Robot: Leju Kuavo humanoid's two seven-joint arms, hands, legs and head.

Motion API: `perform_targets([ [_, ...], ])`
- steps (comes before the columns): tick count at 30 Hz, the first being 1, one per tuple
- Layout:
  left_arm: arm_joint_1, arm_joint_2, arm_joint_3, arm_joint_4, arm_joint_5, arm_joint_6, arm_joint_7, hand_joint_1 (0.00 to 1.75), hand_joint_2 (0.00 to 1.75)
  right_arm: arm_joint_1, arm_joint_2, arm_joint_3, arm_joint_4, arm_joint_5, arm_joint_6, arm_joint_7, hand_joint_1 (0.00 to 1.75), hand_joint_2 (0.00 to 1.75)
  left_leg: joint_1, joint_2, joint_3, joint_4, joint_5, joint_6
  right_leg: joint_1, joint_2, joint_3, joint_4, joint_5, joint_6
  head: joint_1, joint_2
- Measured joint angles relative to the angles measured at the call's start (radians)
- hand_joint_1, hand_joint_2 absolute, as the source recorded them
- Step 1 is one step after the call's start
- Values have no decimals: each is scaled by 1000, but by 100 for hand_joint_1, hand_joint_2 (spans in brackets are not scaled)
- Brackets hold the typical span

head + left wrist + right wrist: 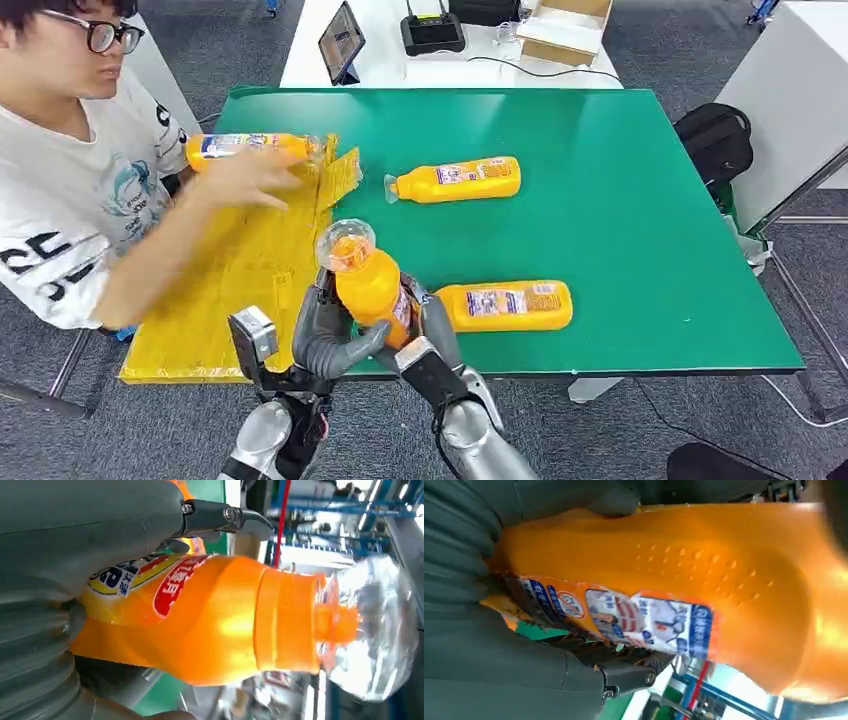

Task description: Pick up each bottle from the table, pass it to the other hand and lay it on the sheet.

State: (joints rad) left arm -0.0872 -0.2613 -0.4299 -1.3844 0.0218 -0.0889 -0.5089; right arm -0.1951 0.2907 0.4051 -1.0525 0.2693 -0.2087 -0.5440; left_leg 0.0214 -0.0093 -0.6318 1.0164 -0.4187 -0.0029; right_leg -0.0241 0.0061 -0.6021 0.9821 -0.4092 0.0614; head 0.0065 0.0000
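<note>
We clamp both hands, left and right, on one upright bottle at the bench's 6 o'clock edge, fingers wrapped around it.

**Where everything sits on and around the table**

You have the table straight ahead, with the sheet spread over its left part. At the near edge, both hands meet around one upright bottle: the left hand on its left, the right hand on its right. Just right of them a second bottle lies on its side. A third bottle lies farther back, near the sheet's far right corner. A fourth bottle lies at the sheet's far edge, under a person's hand; the person sits left of the table. Behind it, a second table carries a tablet.
</note>
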Motion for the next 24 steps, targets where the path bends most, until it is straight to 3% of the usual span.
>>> perform_targets([
  [24,-2,7,0,43,-52,31,-10,0,175,-22,2,19,66,-6,2,20,175,175,0,0,0,0,0,0,0,0,0,0,0,0,0,0],
])
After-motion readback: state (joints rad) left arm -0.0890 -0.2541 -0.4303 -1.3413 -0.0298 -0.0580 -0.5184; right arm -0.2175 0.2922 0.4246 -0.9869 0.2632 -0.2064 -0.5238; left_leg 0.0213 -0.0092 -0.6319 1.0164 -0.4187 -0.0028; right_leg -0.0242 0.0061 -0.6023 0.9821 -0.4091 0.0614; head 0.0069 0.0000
